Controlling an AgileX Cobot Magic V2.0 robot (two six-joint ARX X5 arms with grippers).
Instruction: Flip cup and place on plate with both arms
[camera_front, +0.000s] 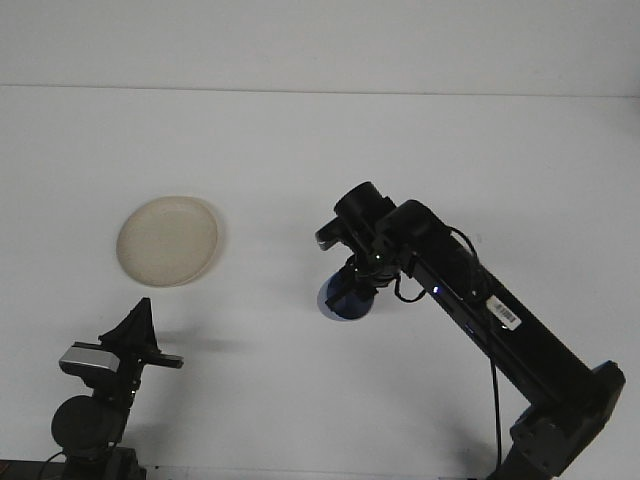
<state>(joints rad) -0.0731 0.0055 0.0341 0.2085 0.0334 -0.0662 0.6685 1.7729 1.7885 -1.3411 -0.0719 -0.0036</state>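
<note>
I am seeing the plate lying on the white worktop at the left, a shallow round dish, cream and matte, with nothing in it. The cup is sitting well apart from it, near the middle of the worktop, under the end of my right arm. It is blue and round, and its lighter outer side is showing at the left, next to its dark open inside; the arm's wrist is covering the rest, so I cannot tell whether it is touching the worktop.

The right gripper is pointing down onto the cup and seems to be holding it, though its jaws are lost in black housing and cables. The arm itself is a long black boxy link running to the lower right corner, with a white label on it.

The left gripper is resting low at the bottom left, a black pointed shape; I cannot tell how its jaws are standing. Its base is cut off by the frame edge.
</note>
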